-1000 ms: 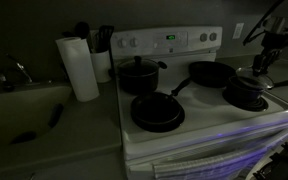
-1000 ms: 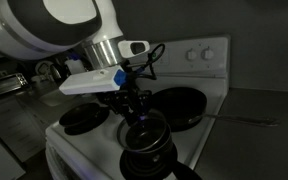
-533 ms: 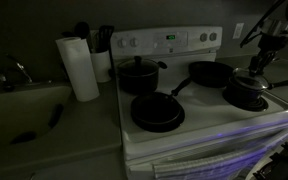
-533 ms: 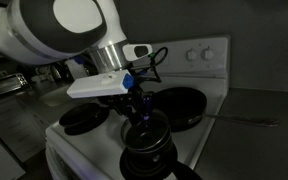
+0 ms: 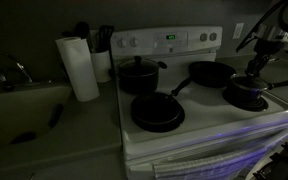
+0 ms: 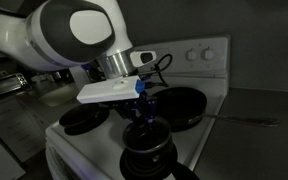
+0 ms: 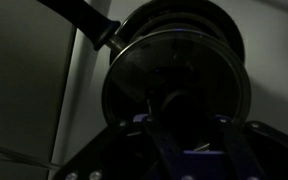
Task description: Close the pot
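The pot (image 5: 246, 99) is a small black saucepan on the front burner at the stove's right end; it also shows in an exterior view (image 6: 147, 156). In the wrist view its long handle (image 7: 80, 16) runs to the upper left. The round glass lid (image 7: 144, 70) lies over the pot's mouth, level and nearly centred; I cannot tell if it rests on the rim. My gripper (image 5: 255, 68) (image 6: 144, 118) points straight down over it, and its fingers (image 7: 184, 120) sit either side of the lid's dark knob. The picture is very dark.
A taller black pot with two side handles (image 5: 137, 75) stands on the back burner. A wide frying pan (image 5: 157, 112) is at the front and another (image 5: 212, 73) behind. A paper towel roll (image 5: 79, 68) and a utensil holder (image 5: 102, 52) stand beside the stove, with a sink (image 5: 24, 100) further over.
The arm has shifted and lowered a little over the saucepan, carrying the lid with it. The pots and pans have not moved.
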Tool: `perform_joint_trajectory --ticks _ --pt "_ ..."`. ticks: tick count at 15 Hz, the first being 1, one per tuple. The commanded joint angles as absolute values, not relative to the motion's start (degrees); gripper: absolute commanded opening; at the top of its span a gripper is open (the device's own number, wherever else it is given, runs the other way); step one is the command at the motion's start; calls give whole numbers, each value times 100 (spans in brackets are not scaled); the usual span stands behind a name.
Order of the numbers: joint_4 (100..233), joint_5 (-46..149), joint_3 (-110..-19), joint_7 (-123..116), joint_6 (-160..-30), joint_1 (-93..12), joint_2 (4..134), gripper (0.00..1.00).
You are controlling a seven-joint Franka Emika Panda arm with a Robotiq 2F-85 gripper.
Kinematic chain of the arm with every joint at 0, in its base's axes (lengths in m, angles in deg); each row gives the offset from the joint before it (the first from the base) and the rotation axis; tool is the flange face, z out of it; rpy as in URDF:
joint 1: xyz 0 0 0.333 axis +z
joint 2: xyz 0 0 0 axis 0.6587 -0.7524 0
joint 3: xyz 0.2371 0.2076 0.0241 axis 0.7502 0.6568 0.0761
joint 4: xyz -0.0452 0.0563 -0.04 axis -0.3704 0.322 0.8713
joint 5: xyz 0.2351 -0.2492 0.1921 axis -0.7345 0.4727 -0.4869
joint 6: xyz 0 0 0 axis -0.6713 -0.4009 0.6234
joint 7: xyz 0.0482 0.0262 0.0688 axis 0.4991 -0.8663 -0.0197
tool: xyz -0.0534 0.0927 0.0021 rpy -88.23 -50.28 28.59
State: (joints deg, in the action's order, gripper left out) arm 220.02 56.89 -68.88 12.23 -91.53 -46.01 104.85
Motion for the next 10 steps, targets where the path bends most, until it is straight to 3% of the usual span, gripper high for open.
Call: perform_joint_trajectory --ticks 1,10 --pt "21943 5565 -6985 1540 -9289 -4606 10320 15" --pt "21886 5193 -7083 1960 -9377 -4537 10081 15"
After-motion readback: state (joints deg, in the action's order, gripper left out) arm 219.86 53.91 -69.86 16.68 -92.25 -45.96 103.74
